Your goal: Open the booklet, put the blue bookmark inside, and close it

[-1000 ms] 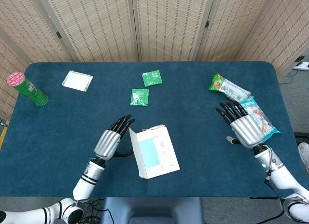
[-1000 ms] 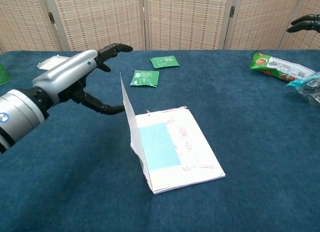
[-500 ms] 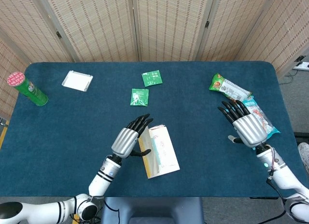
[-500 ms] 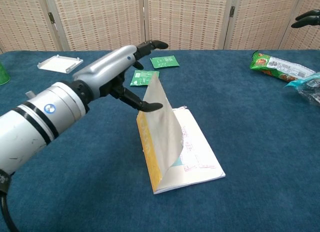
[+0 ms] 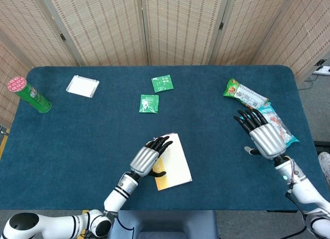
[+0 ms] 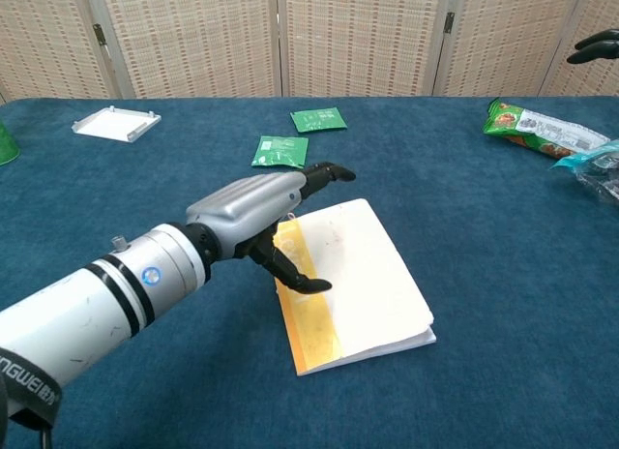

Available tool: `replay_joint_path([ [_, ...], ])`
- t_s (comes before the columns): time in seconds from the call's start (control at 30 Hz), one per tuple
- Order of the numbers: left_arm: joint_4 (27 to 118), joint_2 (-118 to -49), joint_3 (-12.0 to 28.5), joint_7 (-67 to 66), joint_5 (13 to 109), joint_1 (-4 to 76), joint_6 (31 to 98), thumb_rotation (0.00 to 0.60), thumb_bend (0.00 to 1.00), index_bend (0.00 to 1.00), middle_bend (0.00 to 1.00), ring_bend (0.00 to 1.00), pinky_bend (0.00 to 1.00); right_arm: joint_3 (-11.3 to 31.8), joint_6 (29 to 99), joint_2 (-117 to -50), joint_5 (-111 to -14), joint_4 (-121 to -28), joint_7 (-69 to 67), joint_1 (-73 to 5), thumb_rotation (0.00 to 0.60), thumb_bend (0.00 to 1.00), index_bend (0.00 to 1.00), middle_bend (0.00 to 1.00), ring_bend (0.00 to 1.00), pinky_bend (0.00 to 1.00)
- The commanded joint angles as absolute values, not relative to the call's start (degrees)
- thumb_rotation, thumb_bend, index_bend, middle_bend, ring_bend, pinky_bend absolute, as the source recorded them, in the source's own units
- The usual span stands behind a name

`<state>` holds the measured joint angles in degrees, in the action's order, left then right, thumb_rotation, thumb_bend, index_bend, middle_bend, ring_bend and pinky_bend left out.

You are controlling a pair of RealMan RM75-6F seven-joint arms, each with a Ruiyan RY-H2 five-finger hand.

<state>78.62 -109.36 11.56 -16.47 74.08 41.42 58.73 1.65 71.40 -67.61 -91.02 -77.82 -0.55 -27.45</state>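
The booklet (image 5: 173,163) (image 6: 360,280) lies closed on the blue table, its white cover up and a yellow strip along its left side. My left hand (image 5: 149,157) (image 6: 263,213) hovers just above the booklet's left part, fingers stretched over the cover, holding nothing. The blue bookmark is hidden from view. My right hand (image 5: 261,135) hovers at the right side of the table with fingers spread and nothing in it; in the chest view only its fingertips (image 6: 593,48) show at the top right corner.
Two green sachets (image 5: 149,103) (image 5: 162,83) lie behind the booklet. Snack packets (image 5: 244,94) (image 5: 277,124) lie near my right hand. At the far left stand a green can (image 5: 28,94) and a white tray (image 5: 82,86).
The booklet's cover has swung from standing up to lying flat and closed, hiding the blue bookmark. My left hand followed it down to the right and hovers just above it. My right hand barely moved.
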Motion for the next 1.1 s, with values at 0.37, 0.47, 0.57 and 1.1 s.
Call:
replay_joint_path([
  [0.37,86.54,-94.33,11.71,-13.41,73.22,34.57,65.46,0.6,0.19,0.0,0.0,0.0,0.2,0.97,70.12,-66.36,-90.91,-78.96,-0.52,-26.64,0.6,0.08,0.0,0.0,0.0,0.0],
  [0.47,87.93,-89.92,10.58,-13.47,72.92,32.44,66.58,0.6,0.19,0.0,0.0,0.0,0.2,0.75,69.86,-66.13,-90.79,-79.17,-0.66,-26.33,0.6,0.15,0.0,0.0,0.0,0.0],
  [0.57,89.88,-85.35,9.44,-14.03,71.64,30.15,67.38,0.6,0.19,0.0,0.0,0.0,0.2,0.51,69.57,-65.68,-90.57,-79.58,-0.48,-25.93,0.6,0.24,0.0,0.0,0.0,0.0],
  [1.1,95.16,-73.49,3.97,-9.42,73.66,16.95,80.04,0.6,0.19,0.0,0.0,0.0,0.2,-1.69,75.81,-62.15,-88.68,-83.0,-1.62,-17.82,0.6,0.36,0.0,0.0,0.0,0.0],
])
